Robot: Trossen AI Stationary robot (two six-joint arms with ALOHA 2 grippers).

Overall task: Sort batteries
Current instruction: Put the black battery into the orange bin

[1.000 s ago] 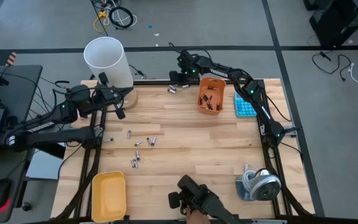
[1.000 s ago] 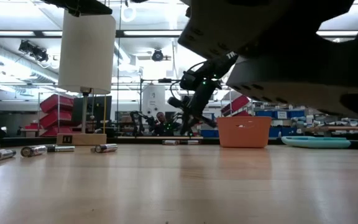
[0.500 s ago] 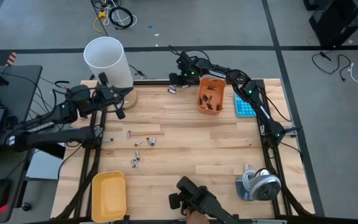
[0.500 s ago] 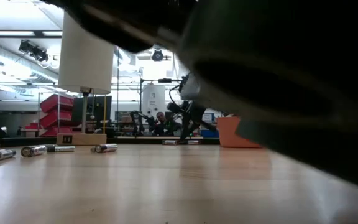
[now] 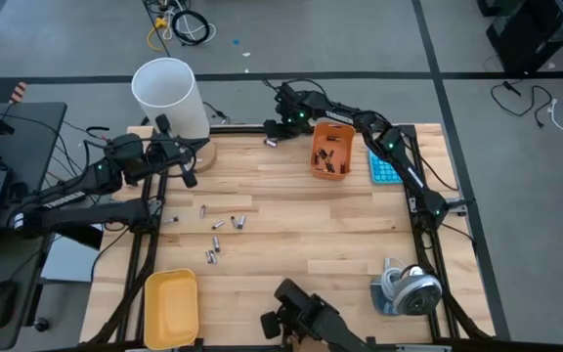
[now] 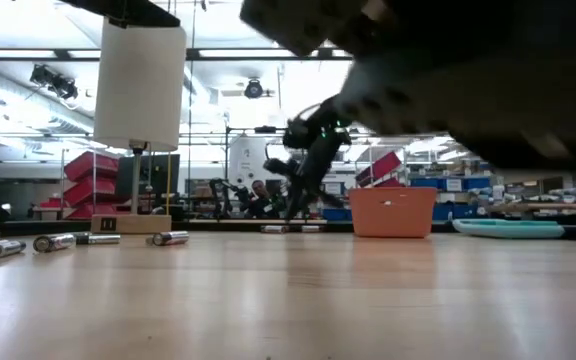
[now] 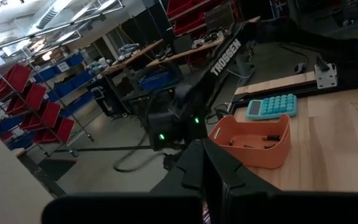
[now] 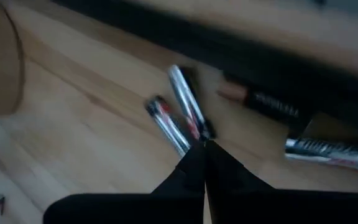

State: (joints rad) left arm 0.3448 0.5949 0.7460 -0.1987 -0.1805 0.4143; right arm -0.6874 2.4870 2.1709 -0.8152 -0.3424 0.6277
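- The right gripper [image 8: 204,144] is closed tight and holds nothing, right above two batteries [image 8: 180,112] at the table's far edge.
- It should open first, then grab just one.
- The left gripper [image 5: 186,174] waits closed near the white lamp shade.

In the low view a large dark blurred mass [image 6: 468,70] filled the upper right, hiding the room behind it and cutting off above the orange bin [image 6: 393,212]. The batteries [image 5: 332,156] inside that bin were too small to count from above. Beside the bin, the calculator [image 5: 384,168] was partly covered by the right arm [image 5: 399,161], and the yellow tray [image 5: 171,305] was near the high view's bottom edge.
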